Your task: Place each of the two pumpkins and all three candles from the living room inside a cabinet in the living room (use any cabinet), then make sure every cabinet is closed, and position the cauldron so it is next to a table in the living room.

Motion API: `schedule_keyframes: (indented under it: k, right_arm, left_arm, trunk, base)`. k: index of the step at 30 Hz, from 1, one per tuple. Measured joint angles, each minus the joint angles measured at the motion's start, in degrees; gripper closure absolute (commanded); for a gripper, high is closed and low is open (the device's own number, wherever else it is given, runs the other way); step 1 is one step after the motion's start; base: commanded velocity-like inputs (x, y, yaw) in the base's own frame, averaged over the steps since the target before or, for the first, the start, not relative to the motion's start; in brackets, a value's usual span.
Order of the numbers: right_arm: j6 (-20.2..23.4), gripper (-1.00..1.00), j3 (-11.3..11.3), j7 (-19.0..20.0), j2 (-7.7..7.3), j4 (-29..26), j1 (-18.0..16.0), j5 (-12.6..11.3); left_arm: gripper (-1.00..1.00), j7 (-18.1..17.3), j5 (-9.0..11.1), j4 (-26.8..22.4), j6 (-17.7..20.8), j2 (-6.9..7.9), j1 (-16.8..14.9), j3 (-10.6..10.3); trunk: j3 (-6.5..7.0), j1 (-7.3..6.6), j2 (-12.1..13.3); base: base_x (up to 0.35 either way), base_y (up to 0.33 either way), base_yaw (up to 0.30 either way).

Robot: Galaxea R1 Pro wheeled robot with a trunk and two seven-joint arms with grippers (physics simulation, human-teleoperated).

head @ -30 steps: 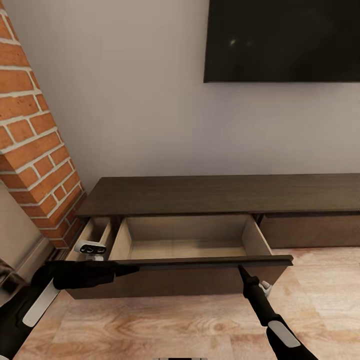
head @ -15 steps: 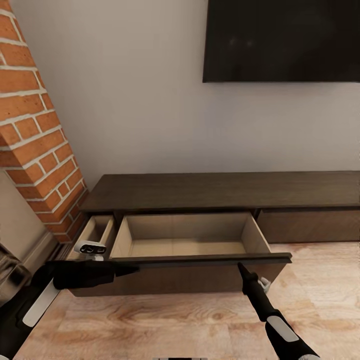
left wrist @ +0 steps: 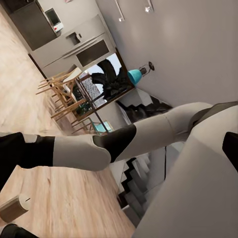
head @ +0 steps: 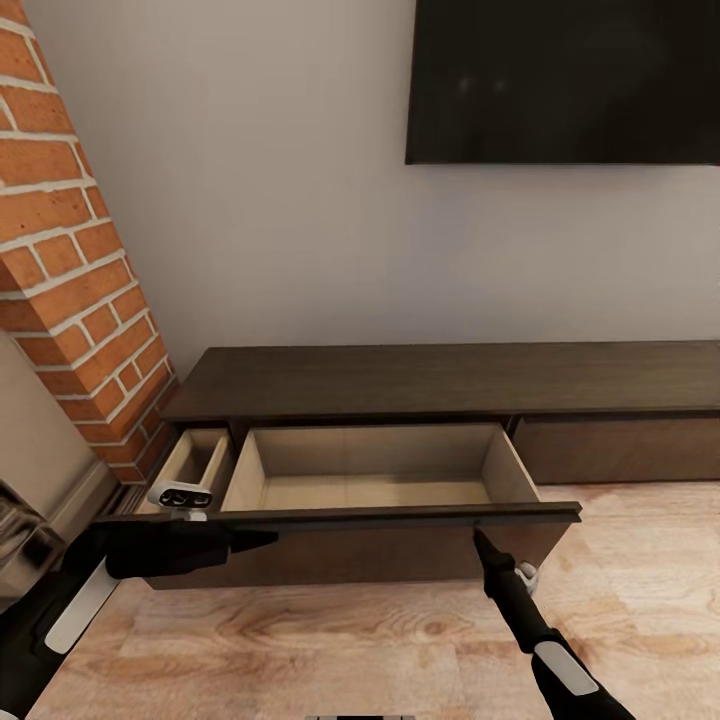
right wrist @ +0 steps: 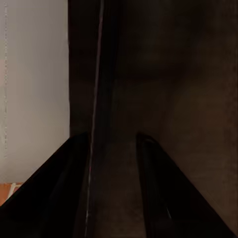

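Right jaws [right wrist: 113,148] apart, straddling top edge of open cabinet [head: 400,380] drawer front [head: 400,518]; left jaws' state: cannot tell.

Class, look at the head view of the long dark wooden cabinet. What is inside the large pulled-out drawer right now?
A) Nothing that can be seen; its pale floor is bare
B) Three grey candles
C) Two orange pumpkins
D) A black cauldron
A: the cabinet's large open drawer shows only pale beige walls and floor, though the strip behind its front panel is hidden.
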Motion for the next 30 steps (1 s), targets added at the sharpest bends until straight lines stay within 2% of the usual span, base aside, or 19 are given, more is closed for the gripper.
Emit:
schedule_keyframes:
  k: [13, 30]
  right_arm:
    - [0.02, -1.0, 0.0, 0.23, 0.0, -0.02, 0.13, -0.05]
    - [0.02, -1.0, 0.0, 0.23, -0.06, -0.02, 0.13, -0.05]
  left_arm:
    - [-1.0, -0.01, -0.01, 0.01, -0.01, -0.01, -0.05, -0.01]
    - [-1.0, -0.01, -0.01, 0.58, -0.01, -0.01, -0.01, 0.08]
  trunk:
    - [0.01, 0.0, 0.0]
    - [0.01, 0.01, 0.0]
  base:
    - [-0.011, 0.0, 0.0]
    - [-0.166, 0.0, 0.0]
